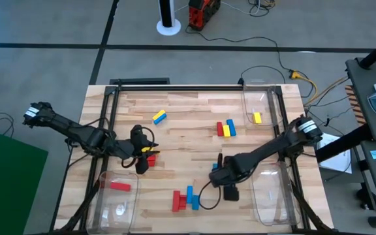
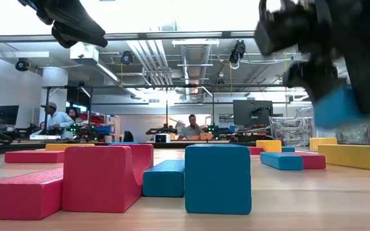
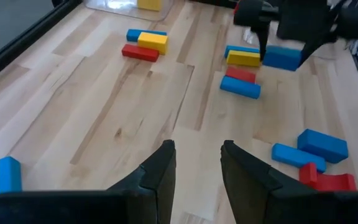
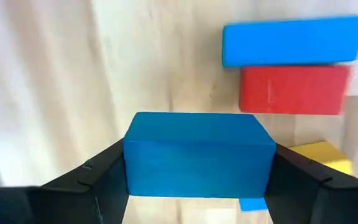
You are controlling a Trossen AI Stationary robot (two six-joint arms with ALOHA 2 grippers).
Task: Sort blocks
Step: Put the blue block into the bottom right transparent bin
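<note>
Surface: pale wood-plank table (image 1: 188,124), clear plastic bins (image 1: 261,108) at corners | Right gripper (image 4: 197,168) clamped on solid blue rectangular brick (image 4: 197,152), lifted over table centre-right | Left gripper (image 3: 194,168) near left, fingers apart, holding nothing | Room: seated people (image 2: 58,119), monitors beyond the far edge.

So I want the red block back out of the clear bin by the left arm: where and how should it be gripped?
Probably straight from above, with the fingers across the red block's two long sides at mid-length. It lies flat and alone in the bin, whose walls would block a sideways approach.
</note>
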